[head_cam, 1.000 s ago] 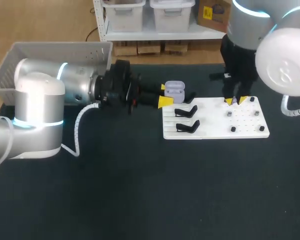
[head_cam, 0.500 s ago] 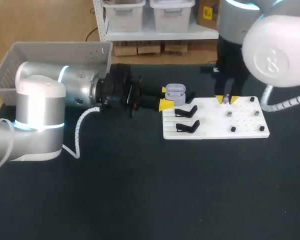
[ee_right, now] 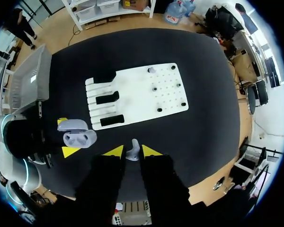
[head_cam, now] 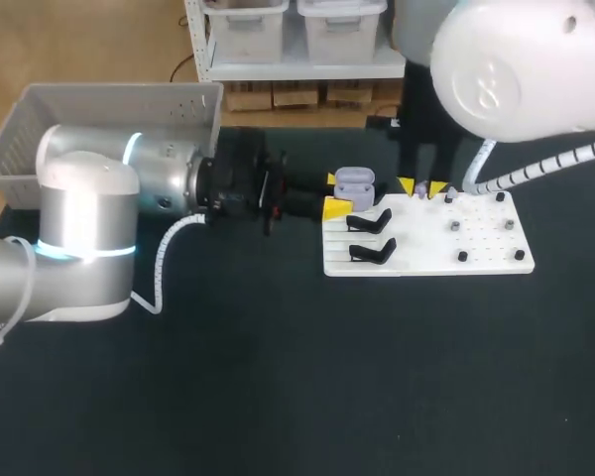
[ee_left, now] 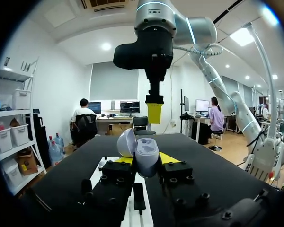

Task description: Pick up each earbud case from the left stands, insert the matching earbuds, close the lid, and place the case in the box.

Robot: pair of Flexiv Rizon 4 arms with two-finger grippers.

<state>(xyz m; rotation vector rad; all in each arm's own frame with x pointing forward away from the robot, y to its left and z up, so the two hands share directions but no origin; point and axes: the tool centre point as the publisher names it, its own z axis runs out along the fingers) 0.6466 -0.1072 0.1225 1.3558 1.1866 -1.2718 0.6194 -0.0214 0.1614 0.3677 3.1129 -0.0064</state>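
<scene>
case (head_cam: 354,182): probably light and slick, lid open; left gripper (head_cam: 334,194) clamped across its body
earbud (ee_right: 132,150): tiny, slippery; pinched in right gripper (ee_right: 132,153)

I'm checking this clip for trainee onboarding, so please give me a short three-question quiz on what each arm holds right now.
1. What is pinched between the fingers of the right gripper?
2. The earbud case is held by: A) the right gripper, B) the left gripper, C) neither.
3. True or false: the earbud case is shut.

Key: 1) an earbud; 2) B; 3) false, it stands open.
</scene>
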